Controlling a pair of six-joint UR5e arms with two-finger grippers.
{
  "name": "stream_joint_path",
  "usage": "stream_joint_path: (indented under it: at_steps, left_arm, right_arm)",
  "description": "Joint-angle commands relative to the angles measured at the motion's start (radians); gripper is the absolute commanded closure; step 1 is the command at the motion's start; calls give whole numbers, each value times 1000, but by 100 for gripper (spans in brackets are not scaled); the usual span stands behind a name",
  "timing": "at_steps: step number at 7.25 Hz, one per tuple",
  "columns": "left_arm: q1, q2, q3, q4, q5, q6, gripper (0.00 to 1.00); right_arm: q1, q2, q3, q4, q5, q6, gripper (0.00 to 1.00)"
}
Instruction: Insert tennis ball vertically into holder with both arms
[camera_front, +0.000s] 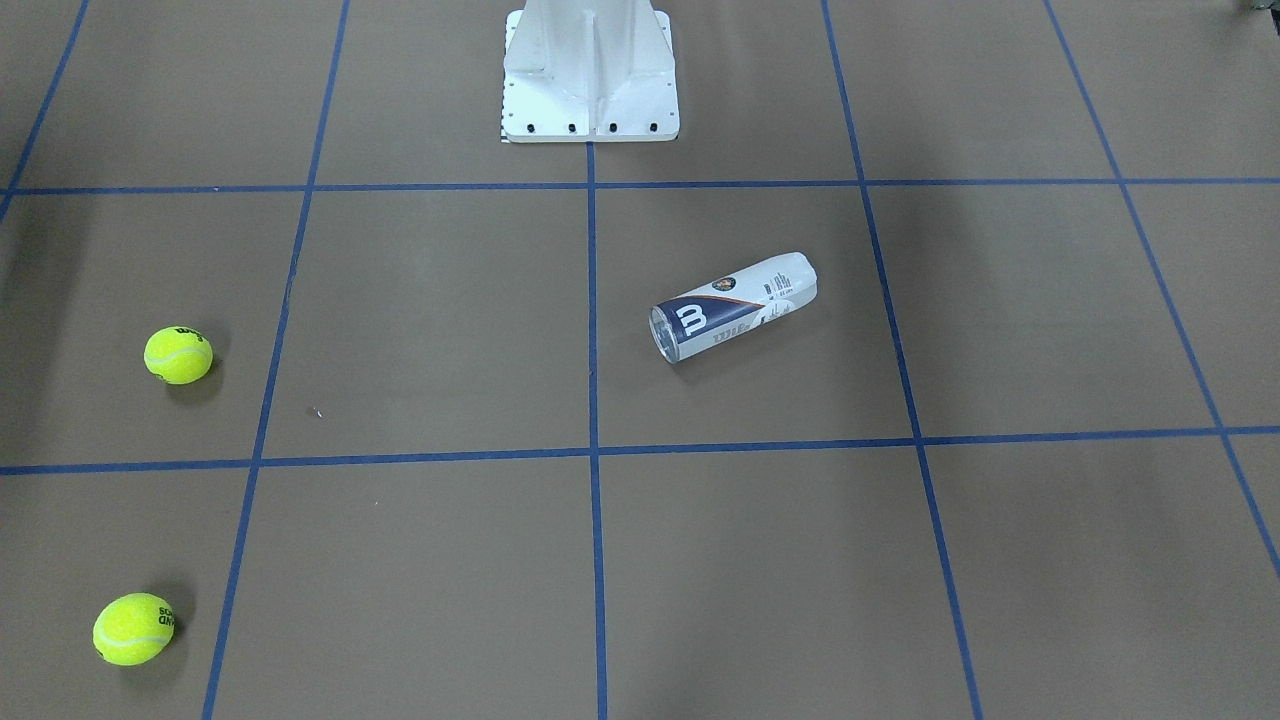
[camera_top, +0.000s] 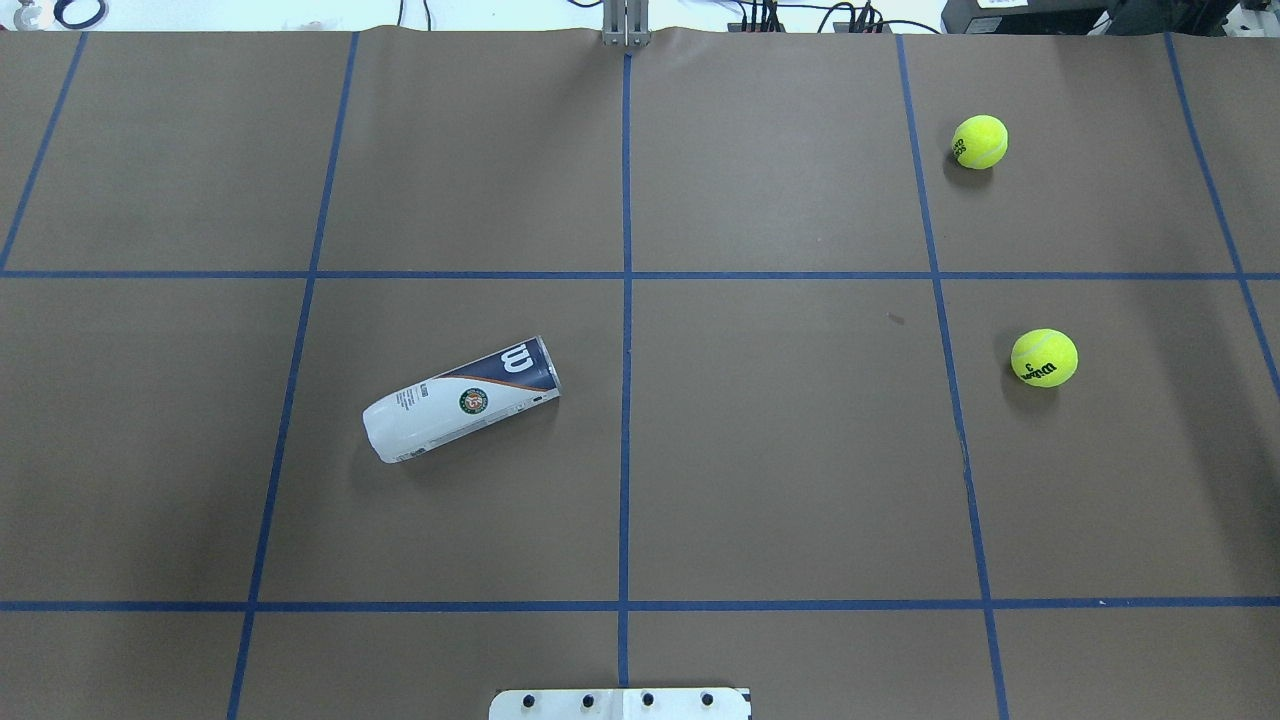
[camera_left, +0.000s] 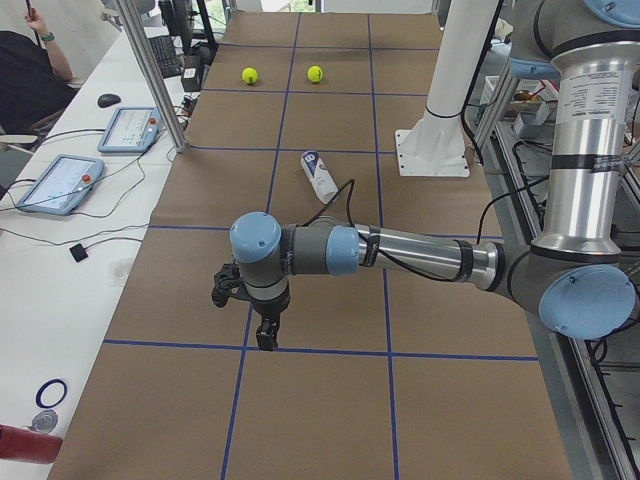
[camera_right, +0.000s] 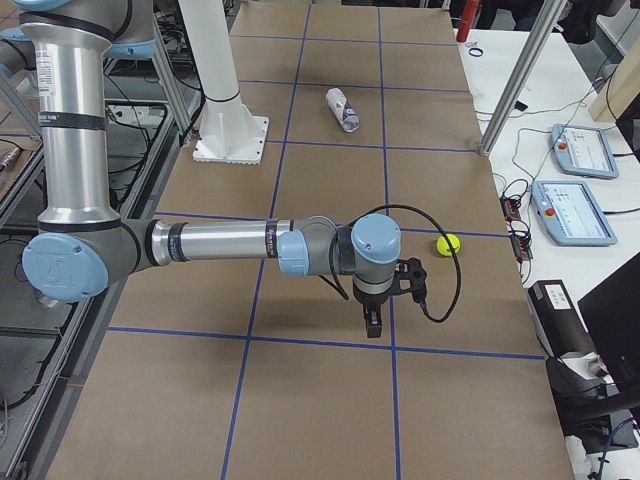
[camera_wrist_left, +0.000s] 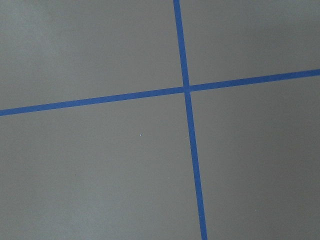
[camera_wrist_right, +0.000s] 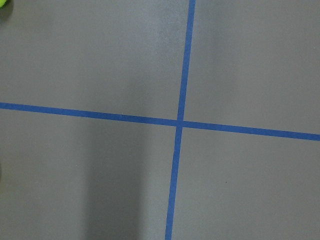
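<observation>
**Both grippers out wide, holder flat in front of the base**

I see the left gripper (camera_left: 263, 338) pointing down over a blue tape crossing (camera_wrist_left: 186, 89), well to the left of the white base (camera_front: 590, 100). I cannot tell whether its fingers are spread or pressed together. The same goes for the right gripper (camera_right: 373, 325), well to the base's right. The holder (camera_top: 462, 398) lies on its side on the table (camera_top: 800, 450), out from the base and slightly left, with its metal rim facing away from the base. The near tennis ball (camera_top: 1044, 357) and far tennis ball (camera_top: 980, 141) rest far right of the base.
</observation>
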Motion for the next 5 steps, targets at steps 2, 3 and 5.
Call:
stream_joint_path:
  at_steps: [2, 3, 5]
  left_arm:
    - [0, -9, -43, -25, -26, 7, 0]
    - [0, -9, -46, -142, -80, 7, 0]
    - [61, -60, -58, -308, -148, -3, 0]
  right_arm:
    - [0, 1, 7, 0, 2, 0, 1]
    - [0, 1, 8, 0, 3, 0, 1]
    - [0, 4, 8, 0, 2, 0, 1]
